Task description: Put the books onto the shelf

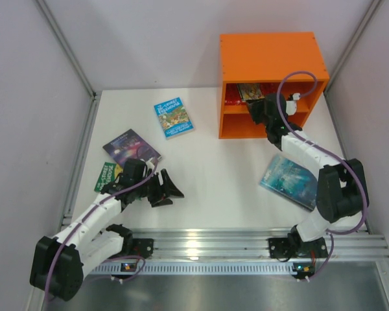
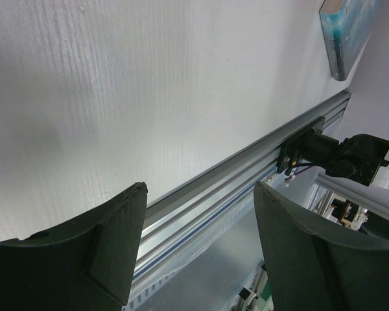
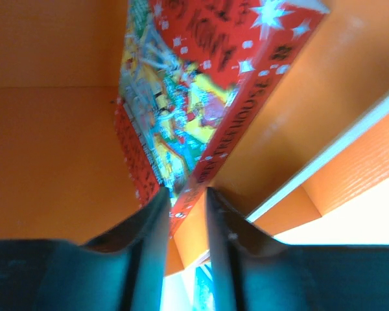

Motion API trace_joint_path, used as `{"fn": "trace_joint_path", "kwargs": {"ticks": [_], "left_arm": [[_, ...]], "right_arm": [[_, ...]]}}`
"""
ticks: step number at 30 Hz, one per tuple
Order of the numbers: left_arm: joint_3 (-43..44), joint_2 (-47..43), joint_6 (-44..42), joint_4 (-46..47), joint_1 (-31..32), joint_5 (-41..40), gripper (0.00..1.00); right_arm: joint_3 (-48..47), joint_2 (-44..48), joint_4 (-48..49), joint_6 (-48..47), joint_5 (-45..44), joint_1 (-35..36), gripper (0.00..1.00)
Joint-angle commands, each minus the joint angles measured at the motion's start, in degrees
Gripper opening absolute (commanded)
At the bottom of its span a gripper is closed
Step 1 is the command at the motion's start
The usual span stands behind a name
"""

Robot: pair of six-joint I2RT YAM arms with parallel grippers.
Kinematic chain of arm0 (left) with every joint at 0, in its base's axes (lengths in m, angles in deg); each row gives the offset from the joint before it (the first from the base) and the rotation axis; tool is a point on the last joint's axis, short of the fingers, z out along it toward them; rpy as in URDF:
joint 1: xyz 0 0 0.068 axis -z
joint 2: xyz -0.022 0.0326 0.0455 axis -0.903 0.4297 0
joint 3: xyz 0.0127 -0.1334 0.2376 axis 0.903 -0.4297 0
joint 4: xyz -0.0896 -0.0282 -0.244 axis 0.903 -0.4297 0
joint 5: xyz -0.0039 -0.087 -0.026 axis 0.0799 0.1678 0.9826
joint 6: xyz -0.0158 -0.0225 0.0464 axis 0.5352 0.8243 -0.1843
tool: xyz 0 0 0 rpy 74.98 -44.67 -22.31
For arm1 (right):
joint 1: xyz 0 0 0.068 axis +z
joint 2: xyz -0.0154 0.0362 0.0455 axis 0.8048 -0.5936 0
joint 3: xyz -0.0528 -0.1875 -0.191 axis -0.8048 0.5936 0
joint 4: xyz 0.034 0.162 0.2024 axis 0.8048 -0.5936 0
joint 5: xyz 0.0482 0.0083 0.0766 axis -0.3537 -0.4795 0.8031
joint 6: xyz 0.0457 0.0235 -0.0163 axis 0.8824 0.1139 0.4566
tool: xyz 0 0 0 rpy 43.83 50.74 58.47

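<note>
The orange shelf (image 1: 272, 58) stands at the back right. My right gripper (image 1: 257, 105) reaches into its upper compartment. In the right wrist view the jaws (image 3: 186, 193) stand slightly apart around the lower corner of the red-bordered book (image 3: 181, 84), which leans upright inside the shelf (image 3: 52, 142). On the table lie the teal-blue book (image 1: 288, 181), the light-blue illustrated book (image 1: 173, 117), the dark purple starry book (image 1: 131, 148) and the green book (image 1: 106, 176). My left gripper (image 1: 175, 196) hovers open and empty to the right of the green and purple books.
The left wrist view looks across bare white table to the aluminium front rail (image 2: 246, 175), the right arm's base (image 2: 337, 152) and the teal-blue book's edge (image 2: 347, 32). Walls with metal posts close in the table on both sides.
</note>
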Motion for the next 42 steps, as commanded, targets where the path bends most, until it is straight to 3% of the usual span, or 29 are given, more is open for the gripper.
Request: {"fn": "trace_joint_path", "kwargs": {"ticks": [1, 7, 12, 15, 16, 19, 23, 29, 33, 36, 37, 39, 42], "left_arm": [[0.7, -0.49, -0.83, 1.58, -0.08, -0.3, 0.72], [2.19, -1.11, -1.62, -0.26, 0.01, -1.09, 0.72], [4.04, -2.51, -3.37, -3.34, 0.01, -1.79, 0.73], [4.48, -3.92, -3.64, -4.75, 0.01, -2.23, 0.73], [4.39, -4.36, -3.73, -4.75, -0.08, -1.97, 0.73], [4.22, -4.8, -3.47, -4.49, 0.01, -1.44, 0.73], [3.34, -5.41, -2.76, -3.78, 0.01, -1.0, 0.73], [2.64, -5.68, -2.59, -3.78, 0.01, -0.65, 0.73], [4.21, -6.21, -3.46, -5.0, 0.01, -2.92, 0.73], [7.11, -6.12, -3.38, -7.47, -0.08, -12.57, 0.73], [10.42, -5.25, -3.03, -9.82, -0.25, -19.13, 0.73], [15.61, -4.28, -1.71, -10.63, -0.78, -24.01, 0.74], [21.77, -2.43, -1.0, -11.51, -3.41, -33.15, 0.76]], "right_arm": [[-2.7, 2.57, -2.02, -4.46, -0.67, 0.52, 0.32], [1.67, 12.85, -8.09, -8.07, -1.02, -0.88, 0.49], [7.22, 24.7, -16.07, -16.76, 0.56, -5.35, 0.63], [10.38, 29.37, -23.28, -22.12, 3.53, -12.9, 0.76], [12.13, 30.0, -25.56, -23.35, 4.5, -15.45, 0.85], [15.56, 31.23, -30.58, -27.84, 7.32, -26.69, 0.95], [20.93, 31.67, -32.17, -30.92, 8.72, -39.17, 1.0], [23.57, 27.11, -33.66, -33.21, 6.45, -45.43, 1.0], [23.75, 26.31, -29.39, -37.25, 16.01, -44.83, 1.0], [23.05, 26.58, -29.01, -37.78, 18.92, -41.23, 1.0], [22.35, 26.75, -29.1, -37.52, 19.8, -38.96, 1.0], [22.34, 28.93, -28.49, -37.08, 21.65, -35.18, 0.99], [22.78, 31.92, -26.74, -34.54, 22.53, -26.39, 0.99]]}}
